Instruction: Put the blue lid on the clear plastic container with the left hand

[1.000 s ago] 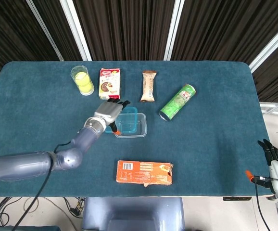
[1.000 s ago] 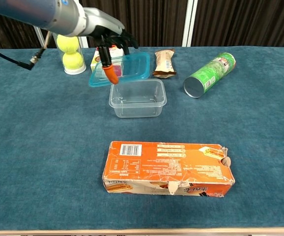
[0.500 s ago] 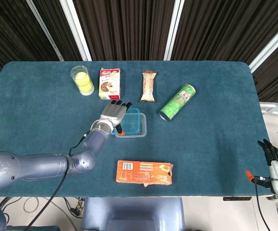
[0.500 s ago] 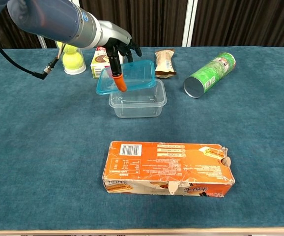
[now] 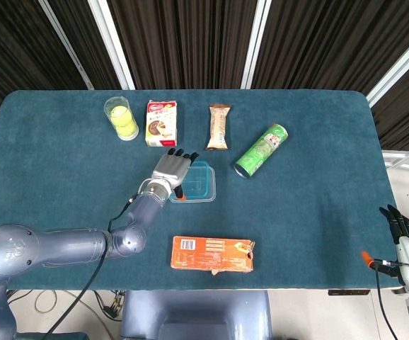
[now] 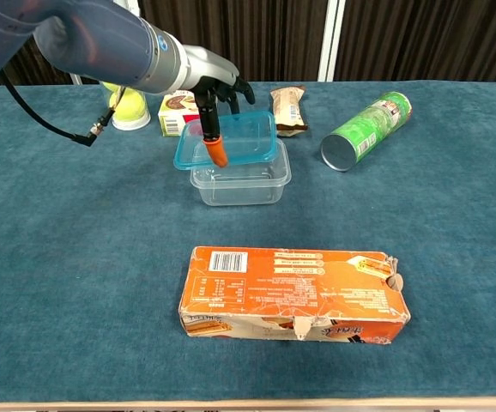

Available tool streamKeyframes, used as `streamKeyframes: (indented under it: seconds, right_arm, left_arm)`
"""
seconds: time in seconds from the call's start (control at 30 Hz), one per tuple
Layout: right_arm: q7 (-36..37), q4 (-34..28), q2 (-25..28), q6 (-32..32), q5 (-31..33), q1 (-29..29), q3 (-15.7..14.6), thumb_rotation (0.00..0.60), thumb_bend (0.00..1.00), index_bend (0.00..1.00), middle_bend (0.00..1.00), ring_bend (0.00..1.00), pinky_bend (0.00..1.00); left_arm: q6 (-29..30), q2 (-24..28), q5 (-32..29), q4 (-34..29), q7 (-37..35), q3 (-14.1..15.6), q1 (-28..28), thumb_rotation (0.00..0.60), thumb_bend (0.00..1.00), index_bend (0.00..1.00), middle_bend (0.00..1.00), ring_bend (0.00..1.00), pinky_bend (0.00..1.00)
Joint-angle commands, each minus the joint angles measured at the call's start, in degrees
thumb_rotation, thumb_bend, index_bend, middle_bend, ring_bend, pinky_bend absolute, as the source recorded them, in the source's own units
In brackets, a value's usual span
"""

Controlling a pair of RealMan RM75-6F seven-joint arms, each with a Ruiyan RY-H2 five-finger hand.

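Half done, I'd say: the left hand [image 6: 212, 81] has its fingers [image 6: 216, 148] clamped on the blue lid [image 6: 231, 137], hovering tilted just over the clear plastic container [image 6: 239, 176] below them; lowering, seating and release remain.

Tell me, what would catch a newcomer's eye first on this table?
Probably the grey left hand near the middle of the table, holding a blue lid tilted just over a clear plastic container. Next, the big orange box lying flat at the near edge, and the green can on its side to the right. The right hand hangs off past the table's right corner.
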Motion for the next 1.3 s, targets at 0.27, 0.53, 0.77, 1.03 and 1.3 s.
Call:
streamKeyframes:
  seconds: [0.27,0.53,0.77,1.03,1.3]
  right_arm:
    - [0.07,0.02,0.02,-0.14,-0.15,0.04,-0.11,0.6,0.29,0.1,0.0,0.0,0.0]
    - [0.13,0.06,0.02,-0.21,-0.11,0.04,-0.13,0.6,0.29,0.1,0.0,0.0,0.0]
    - [0.2,0.03,0.07,-0.11,-0.16,-0.01,-0.13,0.6,0.29,0.1,0.0,0.0,0.0]
    - [0.31,0.03,0.1,-0.19,-0.11,0.0,-0.12,0.6,0.29,0.1,0.0,0.0,0.0]
    - [0.41,0.01,0.16,-0.25,-0.09,0.03,-0.11,0.6,0.29,0.1,0.0,0.0,0.0]
  left_arm:
    - [-0.26,-1.38,-1.23,1.2,1.18,-0.65,-0.25,0.6,0.27,0.07,0.21,0.0,0.01]
    - [-0.7,-2.78,-1.29,2.8,1.86,-1.07,-0.18,0.6,0.27,0.07,0.21,0.0,0.01]
    - [-1.07,-3.58,-1.93,3.72,2.56,-1.06,-0.11,0.6,0.27,0.07,0.21,0.0,0.01]
    - [-1.11,-4.45,-2.35,4.74,3.46,-1.21,-0.09,0.6,0.27,0.07,0.21,0.0,0.01]
    - [-0.36,-4.83,-2.64,4.8,4.55,-1.4,-0.19,0.6,0.27,0.07,0.21,0.0,0.01]
